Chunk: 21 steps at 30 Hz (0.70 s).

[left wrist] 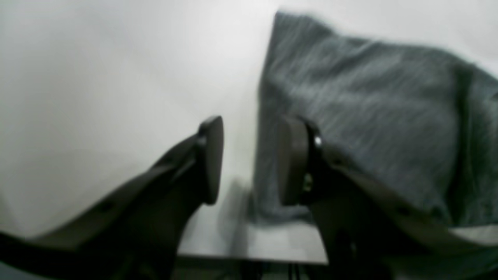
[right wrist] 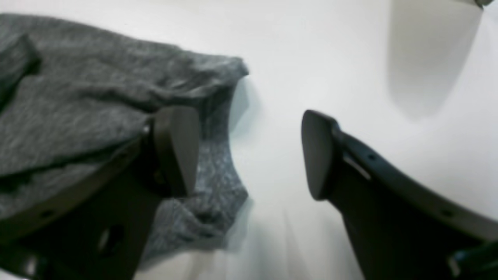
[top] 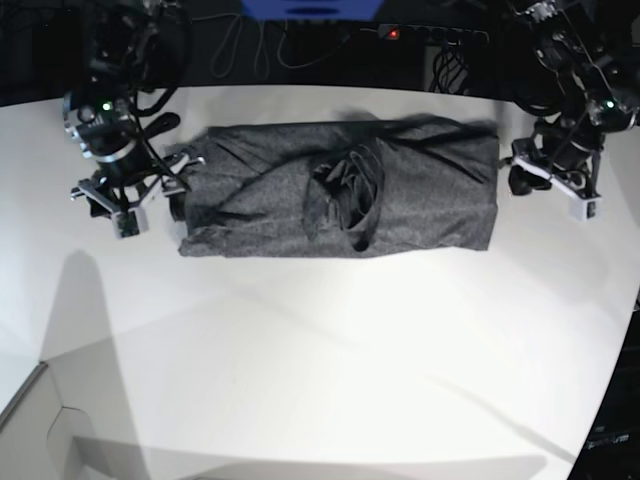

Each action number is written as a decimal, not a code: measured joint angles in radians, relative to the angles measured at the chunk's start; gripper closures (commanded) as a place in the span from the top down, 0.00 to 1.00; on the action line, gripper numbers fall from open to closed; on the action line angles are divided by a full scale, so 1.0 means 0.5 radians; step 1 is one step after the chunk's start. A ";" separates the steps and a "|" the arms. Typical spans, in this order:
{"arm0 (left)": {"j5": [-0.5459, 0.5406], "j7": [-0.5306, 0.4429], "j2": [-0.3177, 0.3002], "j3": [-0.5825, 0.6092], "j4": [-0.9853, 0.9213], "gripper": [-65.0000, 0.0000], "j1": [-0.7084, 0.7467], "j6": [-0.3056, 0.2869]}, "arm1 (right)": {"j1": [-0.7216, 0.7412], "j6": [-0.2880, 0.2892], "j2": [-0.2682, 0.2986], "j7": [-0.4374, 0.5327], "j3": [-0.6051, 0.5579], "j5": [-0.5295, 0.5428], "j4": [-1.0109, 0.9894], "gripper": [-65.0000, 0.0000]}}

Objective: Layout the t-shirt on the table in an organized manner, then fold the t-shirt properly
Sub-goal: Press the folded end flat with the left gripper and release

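I have the t-shirt (top: 340, 190) lying as a long dark band across the far half of the surface (top: 330, 340), sleeves already tucked in over the middle, where a bunched fold sits. Its long axis runs side to side in the base view, from one arm to the other, so each arm has one short end of the band in front of it.

My right pincer (top: 150, 190) hangs at the end on the base view's left, just over the corner of the cloth. In the right wrist view the right pincer (right wrist: 249, 155) stands wide open with nothing between the pads; one finger (right wrist: 175, 149) is over the shirt's edge and the other is over bare surface. It holds nothing.

My left pincer (top: 530, 170) is at the opposite end, just beside the cloth. In its own view the left pincer (left wrist: 249, 161) is partly open, the gap is empty, and the shirt's edge (left wrist: 268, 116) runs up just past one pad.

I judge the next fold goes end to end along that long axis, and the two arms look about equally near their own ends.
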 measured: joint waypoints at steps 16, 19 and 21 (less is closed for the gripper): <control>0.256 -0.023 0.179 1.122 -0.182 0.34 -0.197 0.293 | -0.081 0.002 -0.043 -0.111 0.006 0.021 0.055 0.64; 0.284 -0.012 0.201 1.234 -0.256 0.34 -0.243 0.301 | -0.101 0.001 -0.021 -0.146 0.035 -0.020 0.068 0.64; 0.287 -0.035 0.243 1.304 -0.275 0.34 -0.294 0.303 | -0.100 0.000 -0.018 -0.123 0.040 -0.014 0.088 0.64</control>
